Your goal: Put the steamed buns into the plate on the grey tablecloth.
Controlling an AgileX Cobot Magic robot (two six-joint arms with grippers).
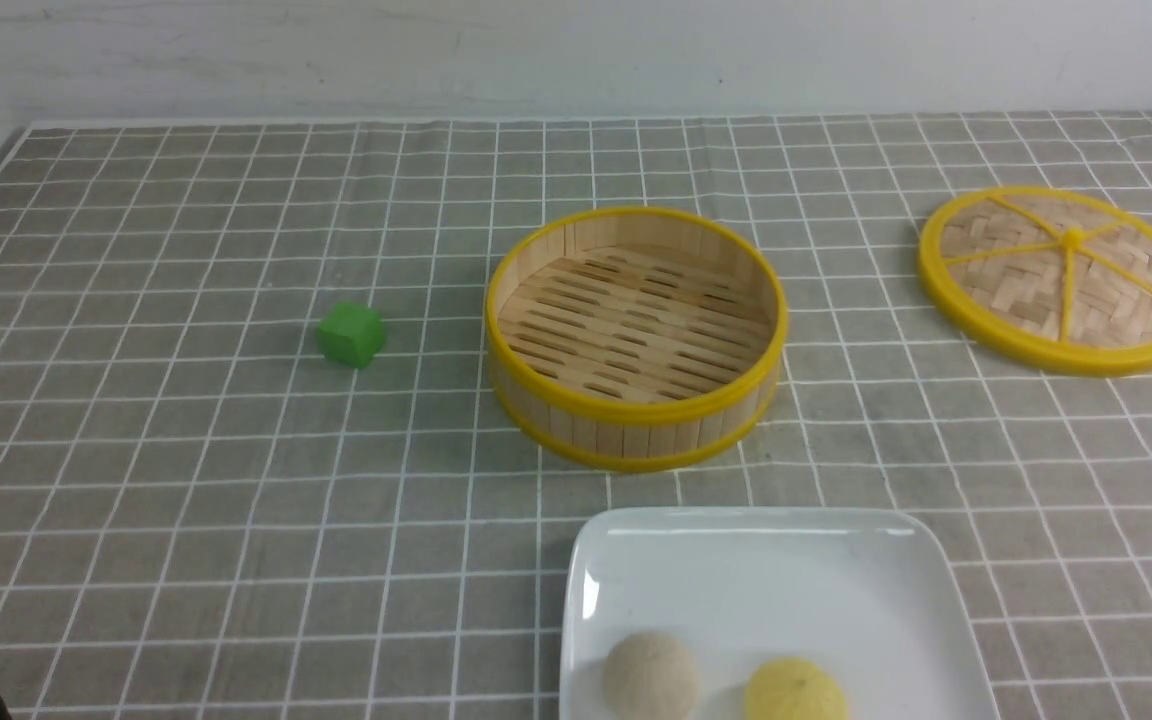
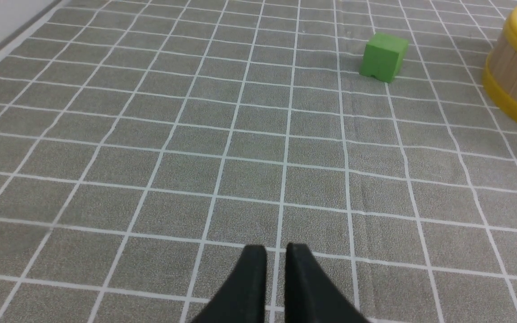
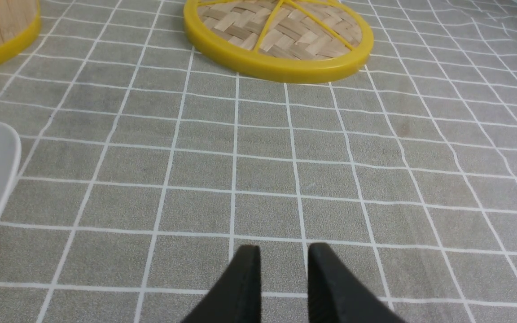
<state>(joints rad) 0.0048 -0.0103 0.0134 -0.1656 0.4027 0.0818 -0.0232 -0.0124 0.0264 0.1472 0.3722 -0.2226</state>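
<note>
Resting side by side on the plate (image 1: 766, 570) were both buns, cream (image 1: 650, 676) and yellow (image 1: 795, 691); the left gripper (image 2: 276, 253) and right gripper (image 3: 283, 253) stood slightly parted, empty.

Matte black, smooth wedge-shaped jaws tapering to blunt squared tips on left gripper (image 2: 276, 251) and right gripper (image 3: 284, 251).
</note>
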